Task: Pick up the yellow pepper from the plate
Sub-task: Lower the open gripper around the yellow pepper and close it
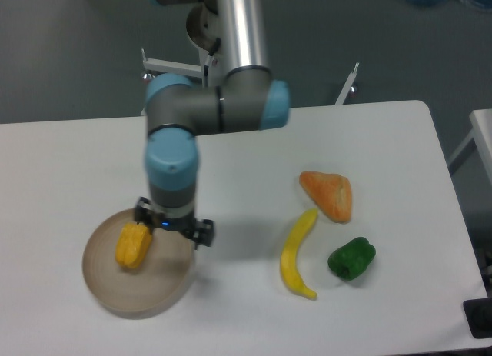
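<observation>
1. Yellow pepper point(133, 245): small, blocky, lobed, yellow-orange; lies near the middle of the plate point(146, 296), long axis running roughly up and down in the view; not yet lifted.
2. Handling, by judgement: probably light; looks smooth and a little glossy, so likely slippery under hard pads; whether it is stiff or yields cannot be told from here; the rounded lobes may let it roll or squirt sideways if pinched off-centre.
3. Where to take hold, by judgement: across the short width at mid-body, one finger on each long flank; avoid the tapered ends and the stem.
4. Plate: round, beige-tan, shallow rim; sits at the front left of the bench point(231, 148); its rim is low and should not obstruct a descent from above.
5. Hand point(174, 224): hangs under the blue wrist joint, over the upper right part of the plate, just beside the pepper on its right; one dark tip shows near the pepper's upper end, the other near the plate's right rim; the fingers appear spread, nothing seen between them; whether the near tip touches the pepper cannot be told.
6. State of hand: released, holding nothing; not yet centred over the pepper; by judgement a shift left is needed before closing.
7. Other items on the bench, well apart to the right: banana point(297, 254); green pepper point(352, 257); orange wedge-shaped piece point(328, 194).
</observation>
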Action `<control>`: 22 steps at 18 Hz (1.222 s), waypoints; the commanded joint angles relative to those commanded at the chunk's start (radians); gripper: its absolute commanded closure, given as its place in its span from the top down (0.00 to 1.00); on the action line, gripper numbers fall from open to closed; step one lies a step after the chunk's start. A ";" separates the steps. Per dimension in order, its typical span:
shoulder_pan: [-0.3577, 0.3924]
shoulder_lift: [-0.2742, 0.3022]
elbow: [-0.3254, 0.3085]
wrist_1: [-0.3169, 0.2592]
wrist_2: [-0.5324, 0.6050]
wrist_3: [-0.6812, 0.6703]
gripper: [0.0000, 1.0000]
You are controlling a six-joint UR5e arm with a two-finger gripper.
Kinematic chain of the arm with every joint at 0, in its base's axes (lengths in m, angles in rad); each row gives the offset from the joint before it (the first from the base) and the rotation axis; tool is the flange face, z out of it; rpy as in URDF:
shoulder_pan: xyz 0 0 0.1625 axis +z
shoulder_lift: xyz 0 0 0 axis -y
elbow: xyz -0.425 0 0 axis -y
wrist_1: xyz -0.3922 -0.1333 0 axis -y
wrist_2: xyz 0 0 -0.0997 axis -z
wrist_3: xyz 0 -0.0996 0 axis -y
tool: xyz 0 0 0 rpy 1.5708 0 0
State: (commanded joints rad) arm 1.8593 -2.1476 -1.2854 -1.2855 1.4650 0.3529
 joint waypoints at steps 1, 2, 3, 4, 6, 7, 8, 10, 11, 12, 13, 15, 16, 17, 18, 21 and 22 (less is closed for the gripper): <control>-0.009 -0.003 -0.005 0.005 0.002 -0.018 1.00; -0.018 -0.006 -0.006 0.008 0.002 -0.032 1.00; -0.032 -0.008 -0.009 0.009 0.002 -0.037 1.00; -0.041 -0.008 -0.012 0.009 0.000 -0.040 1.00; -0.051 -0.008 -0.018 0.011 0.000 -0.043 1.00; -0.052 -0.009 -0.020 0.011 0.002 -0.043 1.00; -0.054 -0.009 -0.025 0.011 0.003 -0.045 1.00; -0.054 -0.012 -0.028 0.014 0.005 -0.043 1.00; -0.054 -0.012 -0.028 0.020 0.006 -0.043 1.00; -0.054 -0.014 -0.032 0.031 0.008 -0.043 1.00; -0.054 -0.015 -0.038 0.046 0.011 -0.043 1.00; -0.055 -0.015 -0.051 0.067 0.011 -0.043 1.00; -0.055 -0.015 -0.055 0.075 0.012 -0.043 1.00; -0.055 -0.015 -0.055 0.075 0.012 -0.043 1.00; -0.055 -0.017 -0.055 0.077 0.012 -0.042 1.00; -0.055 -0.021 -0.055 0.080 0.014 -0.037 1.00; -0.055 -0.021 -0.055 0.080 0.014 -0.032 1.00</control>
State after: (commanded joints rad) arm 1.8040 -2.1690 -1.3407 -1.2057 1.4788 0.3206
